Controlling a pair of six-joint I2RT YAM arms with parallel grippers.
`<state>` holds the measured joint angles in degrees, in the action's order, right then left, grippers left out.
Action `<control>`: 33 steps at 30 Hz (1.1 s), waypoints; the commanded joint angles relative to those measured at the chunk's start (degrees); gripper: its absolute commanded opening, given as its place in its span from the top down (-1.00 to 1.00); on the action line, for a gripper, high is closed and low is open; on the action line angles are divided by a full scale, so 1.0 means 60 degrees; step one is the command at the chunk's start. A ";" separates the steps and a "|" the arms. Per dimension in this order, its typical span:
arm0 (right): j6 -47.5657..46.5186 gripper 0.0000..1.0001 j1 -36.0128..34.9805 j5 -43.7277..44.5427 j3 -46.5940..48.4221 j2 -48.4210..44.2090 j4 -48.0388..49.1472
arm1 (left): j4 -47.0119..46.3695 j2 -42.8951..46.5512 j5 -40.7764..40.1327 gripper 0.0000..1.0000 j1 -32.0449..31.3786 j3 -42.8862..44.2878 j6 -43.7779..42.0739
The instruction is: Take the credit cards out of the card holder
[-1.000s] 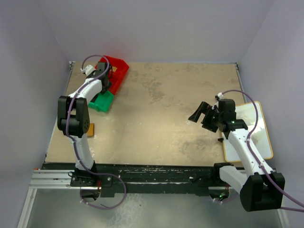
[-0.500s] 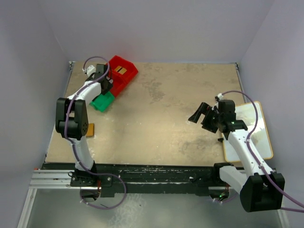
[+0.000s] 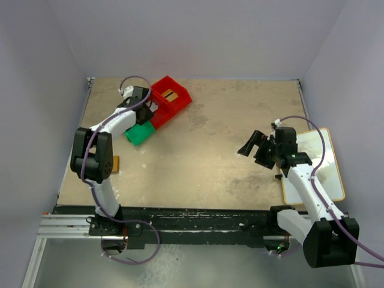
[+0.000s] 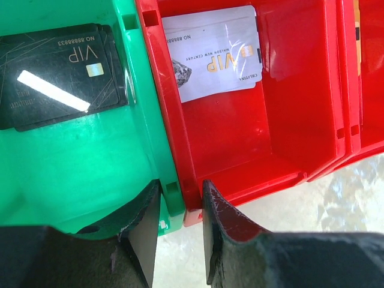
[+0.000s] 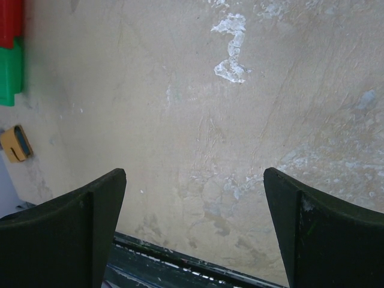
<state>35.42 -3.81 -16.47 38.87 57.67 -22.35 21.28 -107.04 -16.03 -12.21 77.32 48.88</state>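
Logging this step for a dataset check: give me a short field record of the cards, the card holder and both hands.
black card: flat in green bin
white card: flat in red bin
gold card: in second red bin
card holder: on table, apart from the bins
left hand: shut on bin walls where green meets red
right hand: open, empty, above table
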 commanded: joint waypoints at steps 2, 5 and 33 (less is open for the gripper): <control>0.0052 -1.00 -0.0024 -0.0181 -0.0127 -0.0171 0.0249 | 0.0488 0.0239 0.0286 0.82 -0.1129 -0.0454 -0.0465; 0.0050 -1.00 -0.0016 -0.0160 -0.0136 -0.0162 0.0255 | 0.0436 0.0298 0.0179 0.82 -0.1649 -0.0570 -0.0708; -0.0050 -1.00 -0.0024 -0.0315 -0.0292 -0.0072 0.0475 | 0.0452 0.1953 -0.0926 -0.29 -0.3809 -0.0237 -0.1852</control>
<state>35.55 -3.81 -16.49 37.82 57.67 -21.82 23.31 -103.15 -18.44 -34.87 73.58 38.74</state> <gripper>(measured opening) 0.997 0.602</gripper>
